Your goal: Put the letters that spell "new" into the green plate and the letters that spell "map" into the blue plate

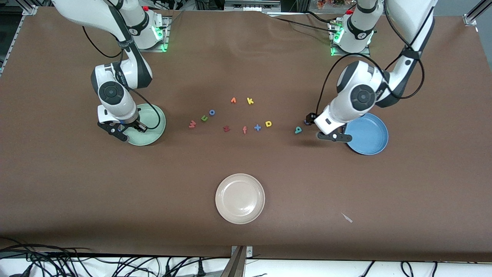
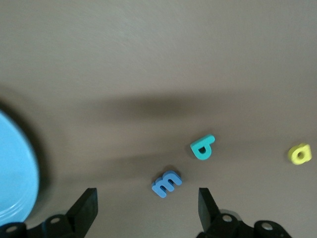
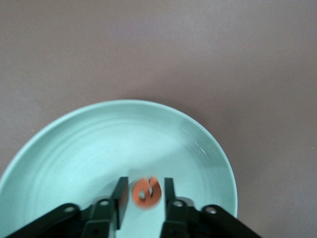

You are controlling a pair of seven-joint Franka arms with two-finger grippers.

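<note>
My right gripper (image 3: 144,196) hangs low over the green plate (image 3: 99,144), open, with the orange e (image 3: 146,193) loose between its fingers, a thin gap on each side. The coral w (image 1: 192,124) and green n (image 1: 204,118) lie on the table mid-row. My left gripper (image 2: 147,206) is wide open well above the table beside the blue plate (image 1: 369,134). The blue m (image 2: 167,183) lies below its fingers, touching neither. The teal a (image 2: 203,147) lies beside the m, and the yellow p (image 2: 300,153) lies closer to the table's middle.
Other foam pieces lie in the middle row: blue o (image 1: 211,112), dark red z (image 1: 226,129), an orange f (image 1: 244,130), blue plus (image 1: 257,127), yellow k (image 1: 250,100) and a small orange piece (image 1: 233,100). A cream-white plate (image 1: 240,198) sits nearer the front camera.
</note>
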